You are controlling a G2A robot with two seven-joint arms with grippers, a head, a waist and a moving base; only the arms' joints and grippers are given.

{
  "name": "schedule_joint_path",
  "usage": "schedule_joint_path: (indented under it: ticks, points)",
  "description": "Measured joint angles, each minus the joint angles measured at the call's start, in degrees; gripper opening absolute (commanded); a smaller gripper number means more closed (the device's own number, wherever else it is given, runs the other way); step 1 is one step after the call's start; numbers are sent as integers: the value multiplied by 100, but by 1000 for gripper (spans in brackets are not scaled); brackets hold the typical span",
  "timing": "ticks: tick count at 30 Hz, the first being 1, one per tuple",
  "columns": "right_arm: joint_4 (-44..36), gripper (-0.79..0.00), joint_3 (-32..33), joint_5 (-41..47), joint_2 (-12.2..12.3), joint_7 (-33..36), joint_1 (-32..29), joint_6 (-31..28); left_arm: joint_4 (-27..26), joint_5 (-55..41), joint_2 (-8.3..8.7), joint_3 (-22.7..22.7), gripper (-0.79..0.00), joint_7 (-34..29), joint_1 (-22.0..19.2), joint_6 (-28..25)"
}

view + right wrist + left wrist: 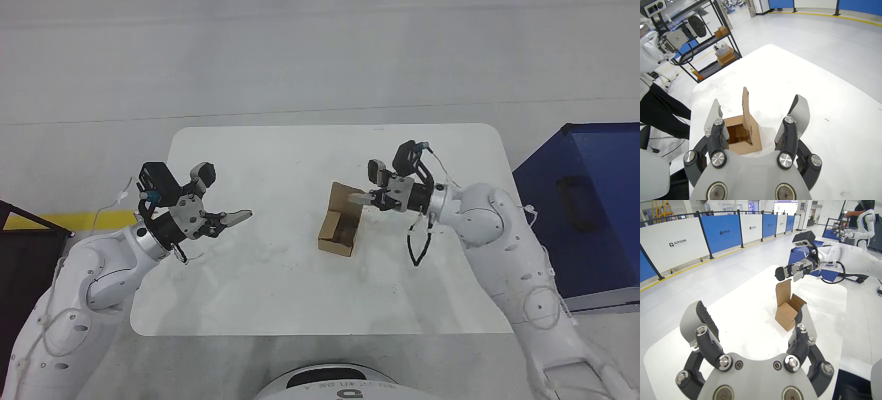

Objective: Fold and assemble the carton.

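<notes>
The cardboard carton [340,222] stands right of the middle of the white table [280,290], top open, one tall flap [784,292] upright. It looks light and thin, easy to crush; better to pinch the flap near its crease. The right gripper [362,200] hovers wide just above it; the left gripper [240,216], wide too, is well apart on the left

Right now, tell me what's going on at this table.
A two-armed robot is assembling a small carton on the white table. The carton stands open-topped with one flap upright. The right gripper hovers open just over that flap; the left gripper is open too, off to the side, holding nothing.
</notes>
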Motion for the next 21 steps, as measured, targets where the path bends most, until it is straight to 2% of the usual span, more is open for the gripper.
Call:
schedule_joint_path:
  ticks: [3,7,11,14,18,21]
  points:
    - [-693,0,341,-444,90,39,-680,330,0,0,0,0,0,0,0,0]
    - [-1152,0,552,-1010,144,104,-1338,946,0,0,0,0,0,0,0,0]
    - [-1233,0,367,-1230,120,-57,-1553,1439,0,1,0,0,0,0,0,0]
    - [-1175,0,114,-1356,82,-134,-1516,1761,-94,387,14,70,0,-280,-114,11]
    - [-1120,0,-46,-1420,56,-281,-1516,2052,-106,1785,-22,616,0,-552,-490,-102]
    - [-1158,0,75,-1353,66,-530,-1656,2154,70,2309,-90,1187,0,-680,-876,-197]
